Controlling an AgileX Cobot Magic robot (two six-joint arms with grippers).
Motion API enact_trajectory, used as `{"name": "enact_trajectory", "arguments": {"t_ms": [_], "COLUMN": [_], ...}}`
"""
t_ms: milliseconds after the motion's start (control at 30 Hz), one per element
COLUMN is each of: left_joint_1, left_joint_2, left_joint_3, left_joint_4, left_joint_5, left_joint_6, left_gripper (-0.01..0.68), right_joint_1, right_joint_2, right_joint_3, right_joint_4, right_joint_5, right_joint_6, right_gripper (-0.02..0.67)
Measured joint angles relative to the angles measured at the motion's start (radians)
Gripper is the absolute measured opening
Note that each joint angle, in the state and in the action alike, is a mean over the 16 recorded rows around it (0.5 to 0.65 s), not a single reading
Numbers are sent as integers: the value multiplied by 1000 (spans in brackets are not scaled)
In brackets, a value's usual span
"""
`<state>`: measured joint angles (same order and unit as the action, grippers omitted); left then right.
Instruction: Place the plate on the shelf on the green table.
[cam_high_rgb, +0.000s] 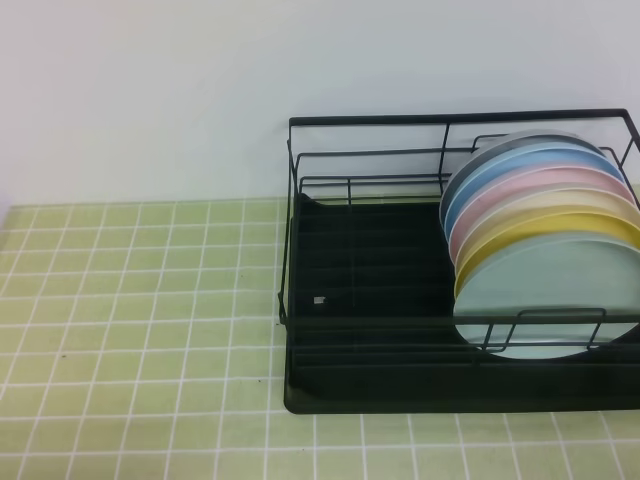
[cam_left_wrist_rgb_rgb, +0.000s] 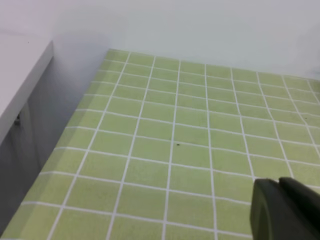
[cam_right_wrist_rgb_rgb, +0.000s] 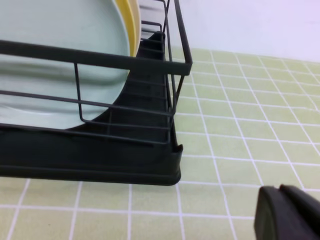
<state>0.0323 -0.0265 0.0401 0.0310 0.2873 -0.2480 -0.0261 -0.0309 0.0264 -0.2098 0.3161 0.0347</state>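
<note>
My left gripper (cam_left_wrist_rgb_rgb: 287, 210) showed only as a dark blurred lump at the bottom right corner of the left wrist view; jaws read as pressed together, nothing between them. My right gripper (cam_right_wrist_rgb_rgb: 289, 214) sat the same way in the right wrist view, dark tip low in the bottom right corner, jaws together, holding nothing. Both tips were cut off by the frame edge, so finger detail was not readable. Neither arm appeared in the exterior high view; no wrist or forearm visible anywhere.
</note>
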Motion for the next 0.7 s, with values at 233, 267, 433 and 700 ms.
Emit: {"name": "enact_trajectory", "arguments": {"t_ms": [233, 267, 433, 700], "left_joint_1": [0, 0, 0, 0], "left_joint_2": [0, 0, 0, 0], "left_joint_3": [0, 0, 0, 0], "left_joint_4": [0, 0, 0, 0], "left_joint_5": [0, 0, 0, 0], "left_joint_6": [0, 0, 0, 0], "left_gripper": [0, 0, 0, 0], "right_joint_1": [-3, -3, -3, -3], "right_joint_2": [1, 1, 1, 1], "right_joint_3": [0, 0, 0, 0], "right_joint_4": [-2, -2, -2, -2], "right_joint_5": [2, 2, 2, 2], "right_joint_6": [-5, -5, -4, -4], "right_gripper": [-4, -4, -4, -4]}}
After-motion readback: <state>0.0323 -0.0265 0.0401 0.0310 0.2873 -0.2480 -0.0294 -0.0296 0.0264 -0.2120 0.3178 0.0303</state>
